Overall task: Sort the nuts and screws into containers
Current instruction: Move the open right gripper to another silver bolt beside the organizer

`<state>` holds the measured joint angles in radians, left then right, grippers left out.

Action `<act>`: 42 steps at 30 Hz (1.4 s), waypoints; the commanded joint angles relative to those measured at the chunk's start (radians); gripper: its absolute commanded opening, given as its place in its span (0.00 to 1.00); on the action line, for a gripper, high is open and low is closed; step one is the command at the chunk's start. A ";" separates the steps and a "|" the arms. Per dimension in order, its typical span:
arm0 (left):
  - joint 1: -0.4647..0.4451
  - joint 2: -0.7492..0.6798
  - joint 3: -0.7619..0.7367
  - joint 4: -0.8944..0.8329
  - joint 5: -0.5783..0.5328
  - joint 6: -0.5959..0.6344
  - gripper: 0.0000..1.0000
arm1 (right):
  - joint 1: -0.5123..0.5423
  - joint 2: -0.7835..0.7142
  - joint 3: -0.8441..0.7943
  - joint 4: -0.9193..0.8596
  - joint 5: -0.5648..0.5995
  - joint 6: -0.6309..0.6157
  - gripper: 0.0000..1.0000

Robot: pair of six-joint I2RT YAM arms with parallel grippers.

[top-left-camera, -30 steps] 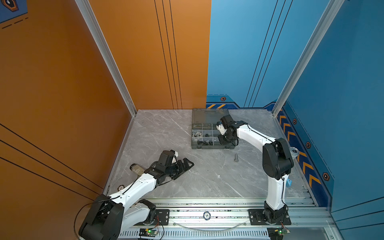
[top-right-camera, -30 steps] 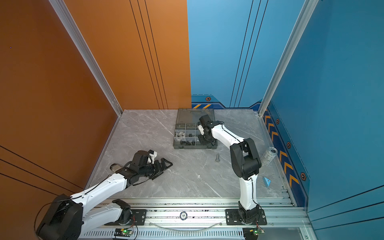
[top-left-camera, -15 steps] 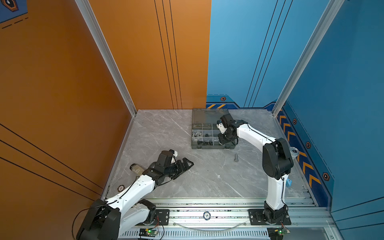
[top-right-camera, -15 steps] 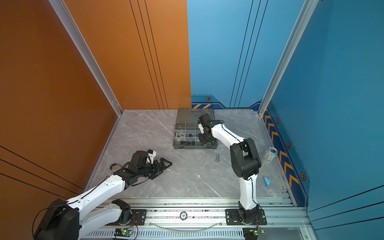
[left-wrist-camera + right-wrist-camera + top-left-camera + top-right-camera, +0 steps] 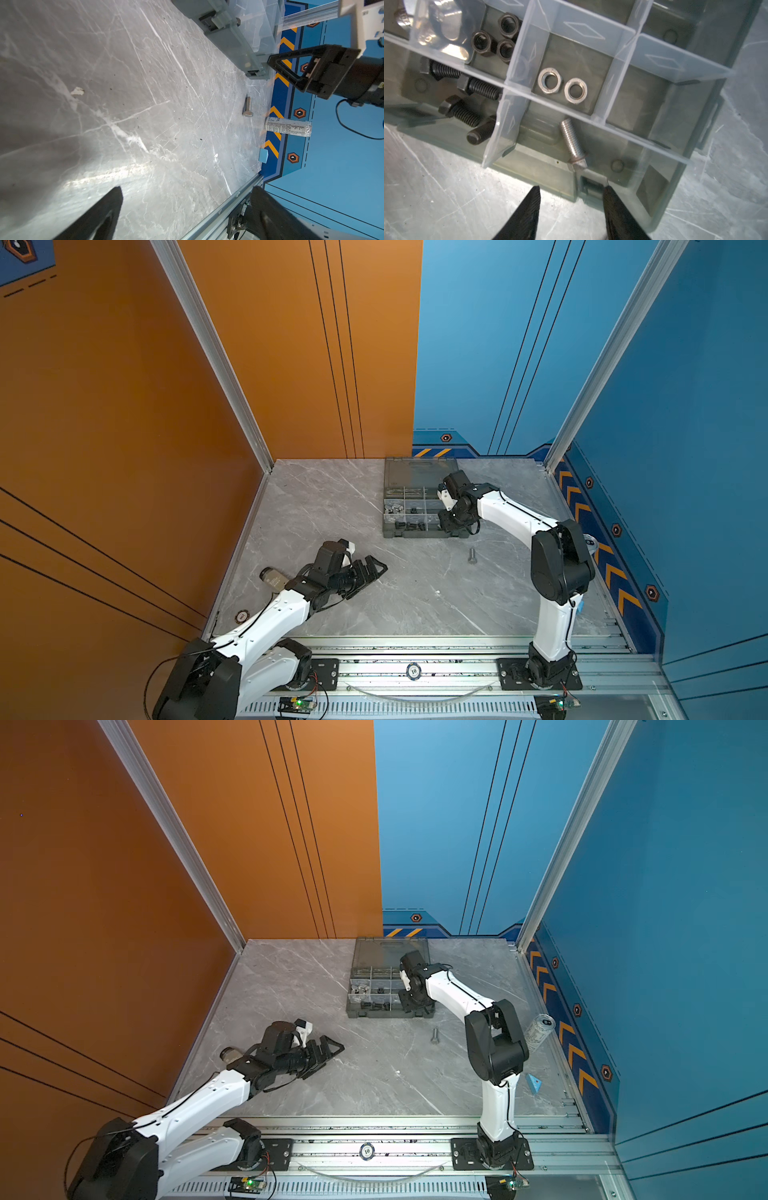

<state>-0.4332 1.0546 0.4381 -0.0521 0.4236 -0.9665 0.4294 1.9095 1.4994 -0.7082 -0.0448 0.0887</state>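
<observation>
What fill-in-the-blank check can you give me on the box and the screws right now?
The silver nuts in their compartment number ___. The right gripper, jaws apart at the organizer box, holds ___. A silver screw lies inside the box; a loose silver screw lies ___ it, on the table.
Missing: two; nothing; outside.

The smoky grey box (image 5: pixel 409 533) sat open. One silver screw (image 5: pixel 572 143) lay in a front slot, its head by the wall. Two silver nuts (image 5: pixel 549 80) lay flat in the slot behind it. Black nuts (image 5: pixel 481 42) and black screws (image 5: pixel 460 110) sat in the slots beside those. A loose silver screw (image 5: pixel 472 556) lay flat outside, near the box.
</observation>
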 commanded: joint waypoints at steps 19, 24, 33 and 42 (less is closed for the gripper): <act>-0.006 0.016 0.006 -0.004 -0.005 0.004 0.98 | -0.053 -0.377 -0.400 -0.008 -0.036 0.188 0.63; -0.004 0.038 0.006 0.016 0.001 0.001 0.98 | -0.062 -0.407 -0.482 0.009 -0.035 0.218 0.65; -0.006 0.054 0.010 0.025 0.006 0.003 0.98 | -0.076 -0.420 -0.558 0.049 -0.038 0.256 0.68; -0.007 0.068 0.006 0.036 0.007 0.002 0.98 | -0.094 -0.396 -0.574 0.089 -0.050 0.282 0.68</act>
<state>-0.4332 1.1206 0.4381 -0.0242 0.4240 -0.9665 0.3454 1.5127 0.9417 -0.6476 -0.0792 0.3351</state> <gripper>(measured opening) 0.976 0.683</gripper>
